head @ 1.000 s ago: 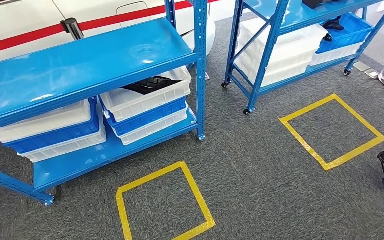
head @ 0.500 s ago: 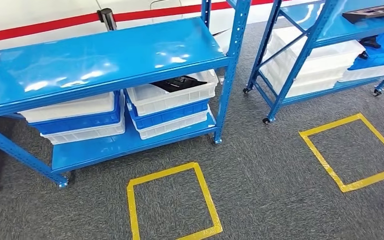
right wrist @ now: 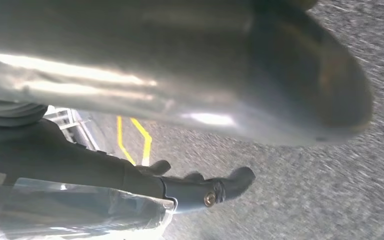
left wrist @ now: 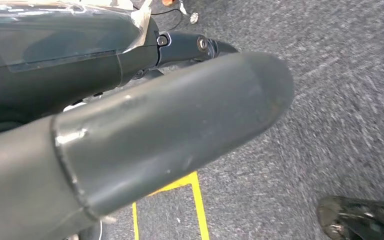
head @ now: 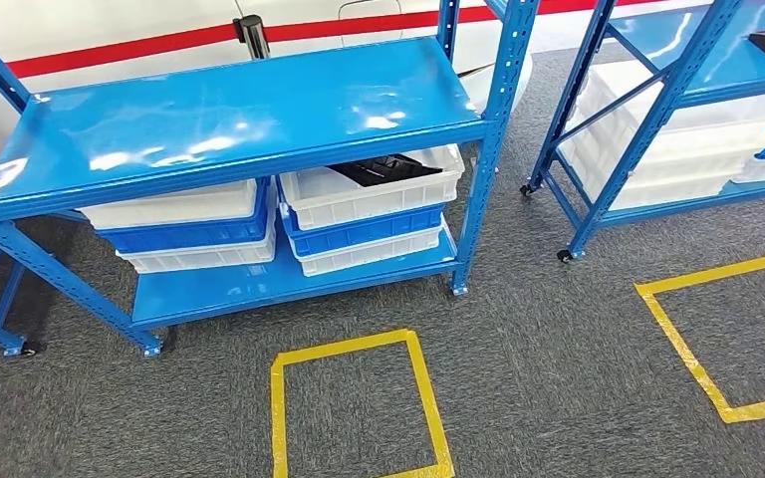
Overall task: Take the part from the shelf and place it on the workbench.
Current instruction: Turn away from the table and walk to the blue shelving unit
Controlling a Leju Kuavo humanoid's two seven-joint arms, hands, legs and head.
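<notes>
while the black part (head: pixel 386 169) lies flat in the top white bin (head: pixel 374 197) under the blue shelf (head: pixel 249 110), left robot hand (left wrist: pixel 145 130) and right robot hand (right wrist: pixel 190 187) hang over carpet, fingers extended, holding nothing.

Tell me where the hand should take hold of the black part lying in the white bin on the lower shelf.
Probably the near end of the black part, the bit showing past the blue top shelf. It lies flat in the top white bin, mostly under that shelf, so coming in low from the front, between shelf edge and bin rim, looks best. Its exact shape is hard to make out.
</notes>
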